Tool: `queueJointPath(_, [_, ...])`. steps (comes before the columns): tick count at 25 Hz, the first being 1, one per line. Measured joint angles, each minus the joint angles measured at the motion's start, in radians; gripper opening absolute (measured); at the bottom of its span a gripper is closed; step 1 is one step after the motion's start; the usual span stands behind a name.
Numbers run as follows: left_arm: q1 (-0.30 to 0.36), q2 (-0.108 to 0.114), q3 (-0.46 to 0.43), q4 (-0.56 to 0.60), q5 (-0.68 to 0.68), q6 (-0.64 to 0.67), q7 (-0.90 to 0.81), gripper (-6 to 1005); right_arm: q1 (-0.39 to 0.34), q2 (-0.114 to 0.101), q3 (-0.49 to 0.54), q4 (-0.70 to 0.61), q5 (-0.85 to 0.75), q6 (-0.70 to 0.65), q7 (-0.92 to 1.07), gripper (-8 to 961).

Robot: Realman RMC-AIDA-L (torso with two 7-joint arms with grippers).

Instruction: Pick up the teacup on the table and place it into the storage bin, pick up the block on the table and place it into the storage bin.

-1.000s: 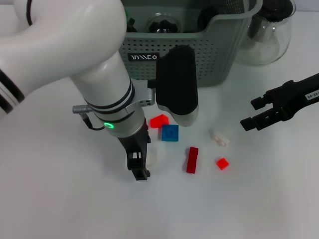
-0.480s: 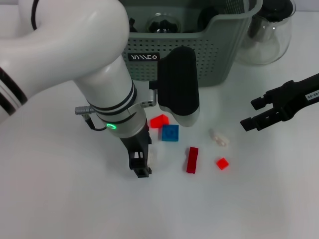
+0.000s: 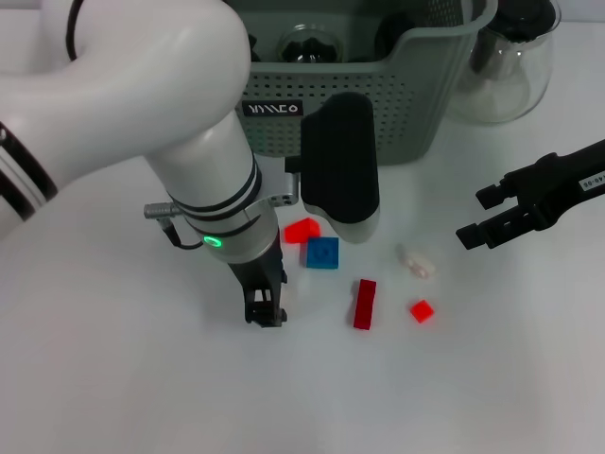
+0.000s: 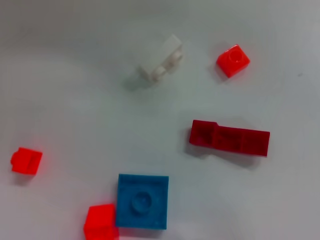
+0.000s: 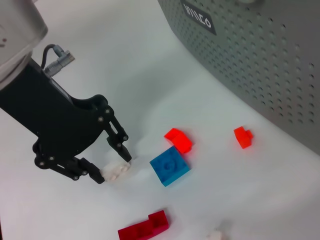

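Note:
The grey-green storage bin point(image 3: 397, 104) stands at the back of the table. A rounded glass vessel that looks like the teacup point(image 3: 307, 43) lies inside it. My left gripper point(image 3: 265, 312) reaches down to the table, and in the right wrist view the left gripper point(image 5: 114, 169) has its fingers against both ends of a small white block point(image 5: 116, 171) lying flat. Beside it lie a red block point(image 3: 302, 229), a blue block point(image 3: 322, 253), a dark red long block point(image 3: 364, 303), a small red block point(image 3: 422, 310) and a pale block point(image 3: 416, 262). My right gripper point(image 3: 477, 216) hovers open at the right, holding nothing.
A clear glass teapot point(image 3: 501, 66) stands right of the bin. The left wrist view shows the blue block point(image 4: 142, 201), the dark red block point(image 4: 229, 139) and a white block point(image 4: 161, 64). Another small red block point(image 5: 243, 137) lies near the bin wall point(image 5: 260, 60).
My left gripper has shifted slightly toward the loose blocks and its fingers have come together over the small white block, which now hides under it in the head view. The right arm stayed still.

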Motion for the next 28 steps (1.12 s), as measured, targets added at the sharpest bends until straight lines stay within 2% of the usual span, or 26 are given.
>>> queueJointPath(1, [-0.001,0.000,0.002,-0.001,0.000,0.000,0.000,412,0.000,0.000,0.000,0.000,0.000,0.000,0.000,915])
queueJointPath(8, [0.016,0.000,-0.013,0.054,0.000,0.033,-0.010,438,0.000,0.000,0.000,0.000,0.000,0.000,0.000,915])
queueJointPath(12, [0.045,0.001,-0.065,0.130,0.003,0.093,-0.019,452,-0.001,0.000,0.000,0.000,0.000,0.000,0.000,915])
queueJointPath(15, [0.073,0.001,-0.168,0.224,-0.036,0.159,-0.032,463,-0.001,0.000,0.000,0.000,0.000,-0.001,0.000,915])
queueJointPath(17, [0.091,0.002,-0.283,0.309,-0.110,0.219,-0.037,470,-0.001,0.000,0.000,0.000,0.000,-0.002,0.000,915])
queueJointPath(20, [0.105,0.009,-0.519,0.453,-0.336,0.316,-0.031,481,-0.002,0.000,0.000,0.000,0.000,-0.002,0.000,914])
queueJointPath(23, [0.081,0.016,-0.735,0.538,-0.531,0.348,-0.021,492,-0.001,0.000,0.000,0.000,0.000,-0.001,0.001,914])
queueJointPath(25, [0.045,0.024,-0.820,0.562,-0.579,0.323,-0.019,500,0.000,0.000,0.000,0.000,0.000,-0.003,0.002,914])
queueJointPath(28, [-0.015,0.045,-0.849,0.525,-0.529,0.226,-0.029,511,0.001,0.002,0.000,0.000,0.000,-0.005,0.004,914])
